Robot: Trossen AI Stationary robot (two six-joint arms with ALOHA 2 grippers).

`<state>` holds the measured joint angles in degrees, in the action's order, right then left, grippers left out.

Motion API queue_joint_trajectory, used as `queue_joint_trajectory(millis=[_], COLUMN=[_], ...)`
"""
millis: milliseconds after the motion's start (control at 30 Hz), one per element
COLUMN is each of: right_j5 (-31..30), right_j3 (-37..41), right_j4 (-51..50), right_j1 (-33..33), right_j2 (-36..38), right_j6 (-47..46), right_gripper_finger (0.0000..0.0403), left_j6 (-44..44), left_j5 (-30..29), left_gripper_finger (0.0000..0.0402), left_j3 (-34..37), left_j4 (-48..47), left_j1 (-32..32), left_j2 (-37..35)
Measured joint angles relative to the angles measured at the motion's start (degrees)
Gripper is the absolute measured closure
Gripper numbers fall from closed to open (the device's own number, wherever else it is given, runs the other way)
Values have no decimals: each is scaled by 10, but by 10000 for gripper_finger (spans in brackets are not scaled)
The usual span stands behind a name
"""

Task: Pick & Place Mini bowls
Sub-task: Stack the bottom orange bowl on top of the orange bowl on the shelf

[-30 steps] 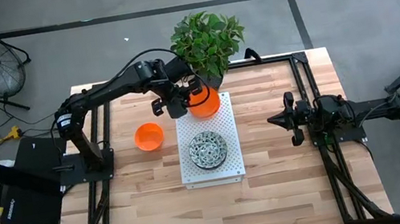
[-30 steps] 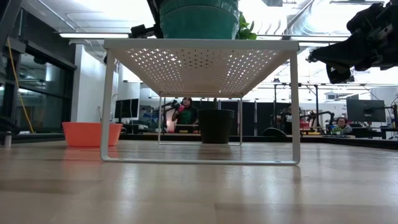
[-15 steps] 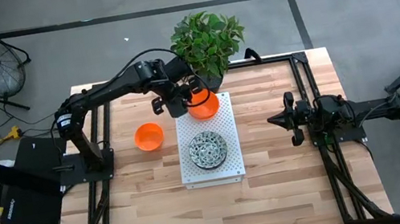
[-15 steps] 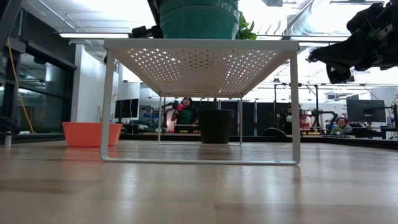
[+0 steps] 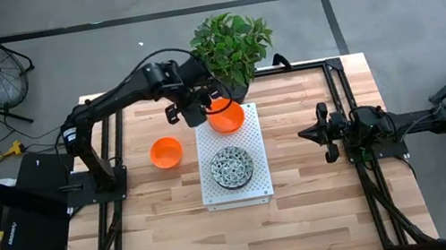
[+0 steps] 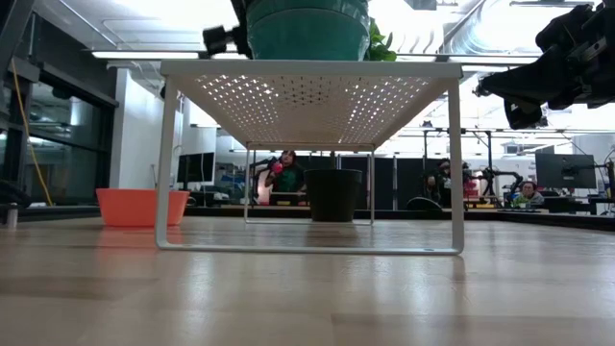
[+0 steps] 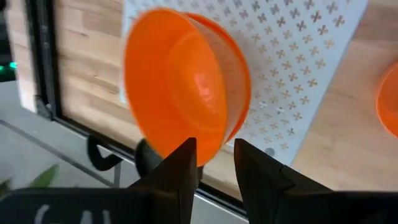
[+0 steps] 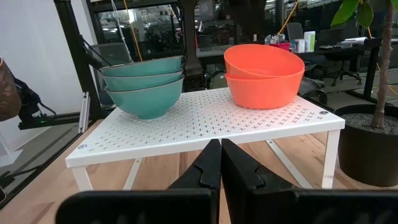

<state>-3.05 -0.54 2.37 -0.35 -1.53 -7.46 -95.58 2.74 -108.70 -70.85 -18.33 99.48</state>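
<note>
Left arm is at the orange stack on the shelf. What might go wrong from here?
1. The top orange bowl sits tilted in the lower orange bowl, near the edge of the shelf. The left gripper, open right at its rim, may knock it off when pulling away.
2. The plant crowds that arm; a high retreat may brush its leaves.
The right gripper waits apart, shut.

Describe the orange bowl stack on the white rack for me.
The orange bowl stack is two plain, plastic-looking bowls nested together, the upper one tilted inside the lower. It sits on the white perforated rack, at the corner nearest the plant. The left hand hovers beside its rim, open; contact is unclear.
</note>
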Motion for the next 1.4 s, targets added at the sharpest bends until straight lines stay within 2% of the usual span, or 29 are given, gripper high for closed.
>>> queue_joint_trajectory(millis=[133, 233, 367, 500, 567, 733, 900, 1167, 1400], right_j5=[0, 0, 0, 0, 0, 0, 0, 0, 0], right_j3=[0, 0, 0, 0, 0, 0, 0, 0, 0], right_j4=[0, 0, 0, 0, 0, 0, 0, 0, 0], right_j1=[0, 0, 0, 0, 0, 0, 0, 0, 0], right_j2=[0, 0, 0, 0, 0, 0, 0, 0, 0], right_j6=[0, 0, 0, 0, 0, 0, 0, 0, 0], right_gripper_finger=[402, 402, 402, 402, 402, 402, 402, 402, 402], left_j6=[32, 91, 170, 223, 245, 306, 320, 363, 433], left_j5=[41, 78, 128, 233, 265, 286, 317, 322, 308], left_gripper_finger=[299, 299, 299, 299, 298, 298, 298, 298, 298], left_j3=[-48, -64, -58, -39, -28, 26, 105, 220, 269], left_j4=[-17, -16, 8, 61, 78, 134, 209, 331, 415], left_j1=[0, 0, -5, -30, -48, -80, -90, -86, -83], left_j2=[-1, -1, -1, -1, -1, -1, -27, -77, -81])
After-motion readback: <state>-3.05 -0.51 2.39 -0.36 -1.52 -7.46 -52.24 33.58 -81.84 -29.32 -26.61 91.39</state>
